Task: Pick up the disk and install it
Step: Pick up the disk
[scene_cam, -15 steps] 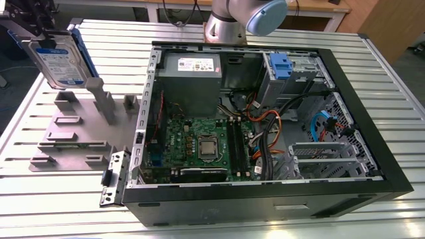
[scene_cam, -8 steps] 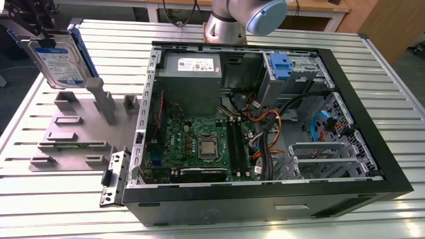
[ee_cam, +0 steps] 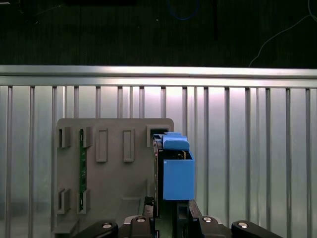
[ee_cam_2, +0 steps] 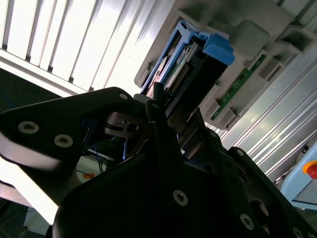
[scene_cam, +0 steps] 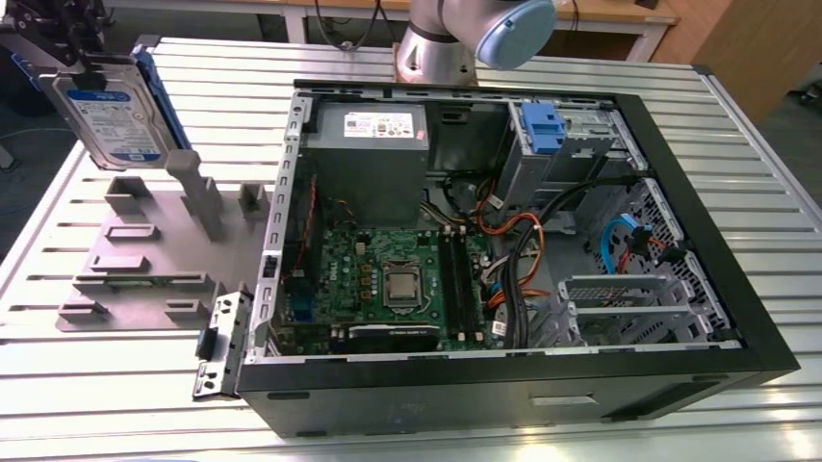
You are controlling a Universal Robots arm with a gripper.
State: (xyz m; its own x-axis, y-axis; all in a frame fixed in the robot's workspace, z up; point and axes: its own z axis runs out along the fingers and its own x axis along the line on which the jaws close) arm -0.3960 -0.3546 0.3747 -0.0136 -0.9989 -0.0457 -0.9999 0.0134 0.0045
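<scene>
One tool [scene_cam: 77, 58] at ten o'clock in the exterior view, pressed onto the one disk [scene_cam: 115, 114] and pinching its upper end. Holds it upright with a slight tilt, label face toward the camera, one blue carrier frame [scene_cam: 164, 96] along the edge at three o'clock of the label. Shows the disk edge-on in both wrist views, with one blue end tab [ee_cam: 176, 143] at the end away from the tool and the label face hidden. Tool tips hard to make out against the dark, tool body cut off at the view's edge. Cannot tell whether the disk's lower end touches anything.

At six o'clock of the disk in the exterior view, one grey fixture plate [scene_cam: 148, 306] flat on the counter [scene_cam: 115, 404], with raised posts and slots too overlapped to count surely. One green circuit strip [ee_cam: 82, 168] set on it.

At three o'clock of the plate, one open computer case [scene_cam: 757, 327], well apart from the disk. Inside:
- one grey box with white sticker [scene_cam: 366, 159] at ten o'clock
- one blue bracket [scene_cam: 542, 130] at one o'clock
- one mainboard [scene_cam: 385, 279] at eight o'clock
- a tangle of cables [scene_cam: 514, 231], number unclear

One arm [scene_cam: 469, 38] beyond the case at twelve o'clock, cut off by the view's edge.
</scene>
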